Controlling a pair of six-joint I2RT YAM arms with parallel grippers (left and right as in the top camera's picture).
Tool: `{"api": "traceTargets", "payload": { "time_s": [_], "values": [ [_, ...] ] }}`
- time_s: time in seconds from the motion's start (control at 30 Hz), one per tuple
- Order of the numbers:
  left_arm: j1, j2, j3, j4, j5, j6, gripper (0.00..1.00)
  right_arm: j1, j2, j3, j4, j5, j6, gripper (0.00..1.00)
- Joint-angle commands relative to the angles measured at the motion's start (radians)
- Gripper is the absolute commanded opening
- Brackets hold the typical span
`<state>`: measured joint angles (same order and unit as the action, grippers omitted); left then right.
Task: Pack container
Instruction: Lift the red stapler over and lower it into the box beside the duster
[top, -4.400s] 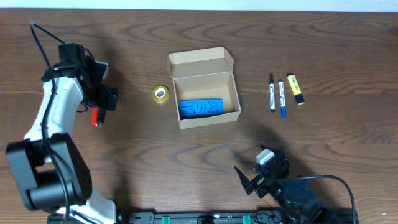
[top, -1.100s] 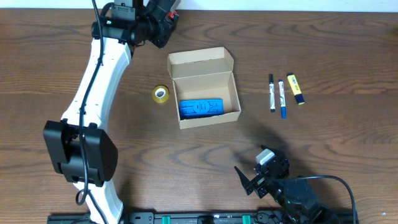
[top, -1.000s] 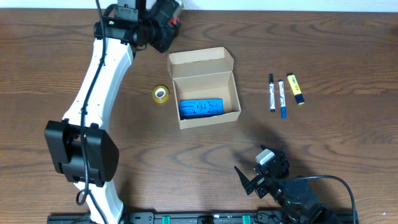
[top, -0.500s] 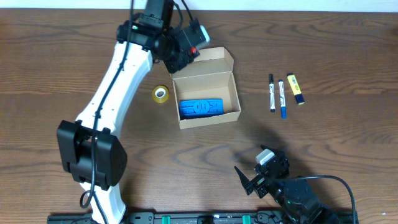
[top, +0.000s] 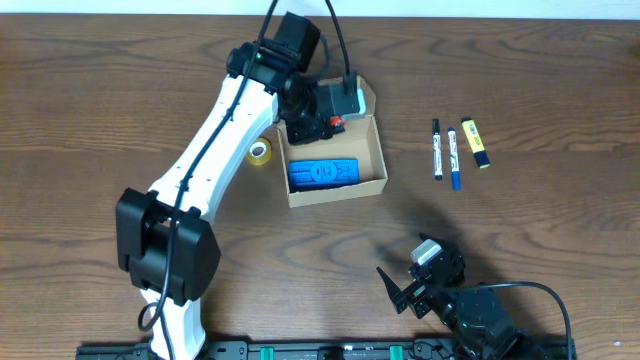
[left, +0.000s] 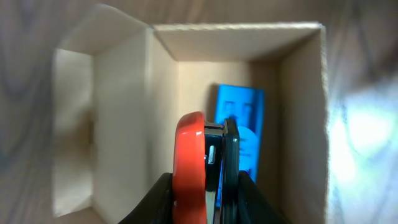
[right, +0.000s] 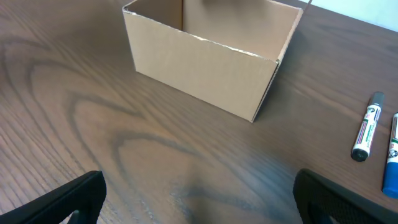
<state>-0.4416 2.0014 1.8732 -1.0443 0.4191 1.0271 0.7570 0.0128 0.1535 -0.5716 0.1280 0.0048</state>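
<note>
The container (top: 338, 192) is sitting open at mid-bench, with a blue pack (top: 323, 172) lying flat inside. The left gripper (top: 325, 120) is hanging over its rear part by the flap, clenching a red-and-black item (left: 189, 162). Letting go here is risking the item clipping the back wall, or landing tilted on the pack. The right gripper (top: 396, 291) is idling spread wide, well apart.

left pincer (top: 336, 117) now over container (top: 337, 193), red-black item (left: 189, 155) brought along

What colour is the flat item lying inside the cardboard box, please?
The flat item is blue; the overhead view shows it best.
</note>
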Motion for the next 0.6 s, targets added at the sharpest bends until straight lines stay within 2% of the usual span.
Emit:
{"api": "traceTargets", "payload": {
  "time_s": [0.0,0.17,0.57],
  "values": [
    [-0.007,0.060,0.012,-0.021,0.011,0.076,0.05,0.014,-0.007,-0.003,-0.001,0.002,-0.013,0.99],
    [-0.008,0.137,0.012,0.005,-0.072,0.096,0.05,0.014,-0.007,-0.003,-0.001,0.002,-0.013,0.99],
    [-0.009,0.238,0.012,0.099,-0.141,0.096,0.05,0.014,-0.007,-0.003,-0.001,0.002,-0.013,0.99]
  ]
}}
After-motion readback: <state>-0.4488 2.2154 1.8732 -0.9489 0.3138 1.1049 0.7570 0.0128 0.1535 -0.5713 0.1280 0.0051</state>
